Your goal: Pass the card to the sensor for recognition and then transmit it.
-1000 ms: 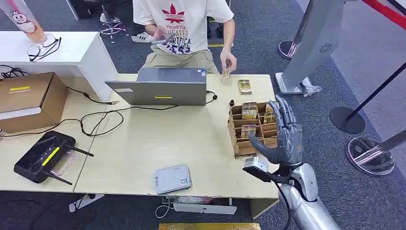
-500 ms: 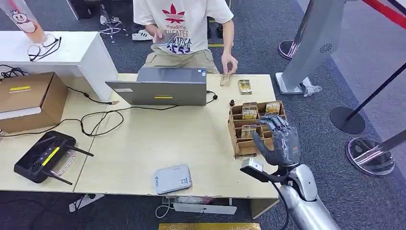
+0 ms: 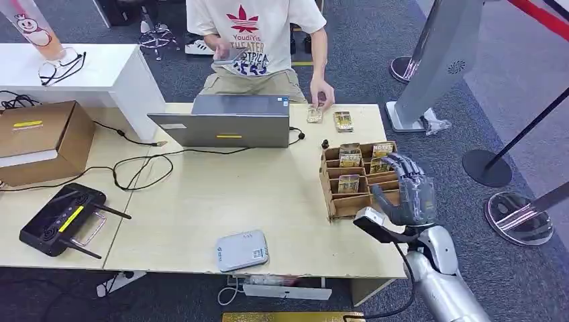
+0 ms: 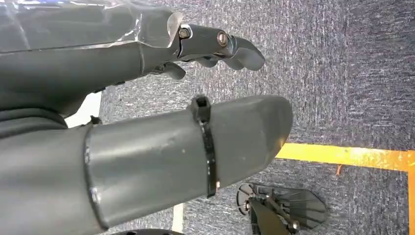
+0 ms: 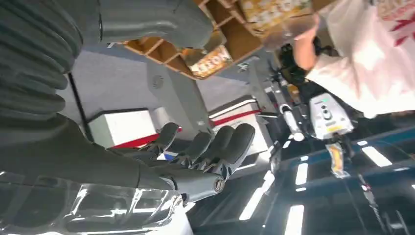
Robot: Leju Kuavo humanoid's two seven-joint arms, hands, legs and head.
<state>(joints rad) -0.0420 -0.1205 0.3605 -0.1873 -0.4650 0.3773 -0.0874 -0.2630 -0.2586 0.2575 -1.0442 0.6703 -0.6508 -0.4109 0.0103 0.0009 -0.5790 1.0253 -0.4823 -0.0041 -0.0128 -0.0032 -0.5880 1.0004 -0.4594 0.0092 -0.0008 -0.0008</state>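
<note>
A pale wooden table [image 3: 201, 201] fills the middle of the head view, standing on grey-blue carpet [image 3: 376, 60]. At ten o'clock a white counter [image 3: 100, 74] butts against it, with a pair of glasses [image 3: 62, 67] lying on top. At one to two o'clock, off the table, stands a tall grey kiosk [image 3: 439, 60], with black stanchion bases [image 3: 486, 168] further out at three o'clock. At twelve o'clock a person in a white T-shirt [image 3: 258, 33] sits behind the table, one hand [image 3: 323, 94] resting on a card [image 3: 314, 115] that lies flat beside a second card [image 3: 343, 121] on the far edge.

A brown cardboard box [image 3: 40, 137] sits at nine o'clock. An open grey laptop [image 3: 225, 124] stands at twelve o'clock, back toward the camera, with black cables [image 3: 141, 164] trailing from it toward nine o'clock. A black remote controller lies at eight o'clock. At three o'clock a cardboard rack [image 3: 352, 178] with divided compartments holds several upright cards [image 3: 349, 155]. The white card sensor [image 3: 241, 250] lies flat near the table's near edge at six o'clock, well apart from the rack.

The right hand [image 3: 406, 194] is at the rack's right side, at four o'clock, its fingers [image 3: 402, 168] curled in over the right-hand compartments; whether they pinch a card I cannot tell. In the left wrist view the left hand [image 4: 147, 147] hangs over carpet with a yellow floor line [image 4: 347, 156], its fingers [image 4: 222, 46] loosely bent and holding nothing.
</note>
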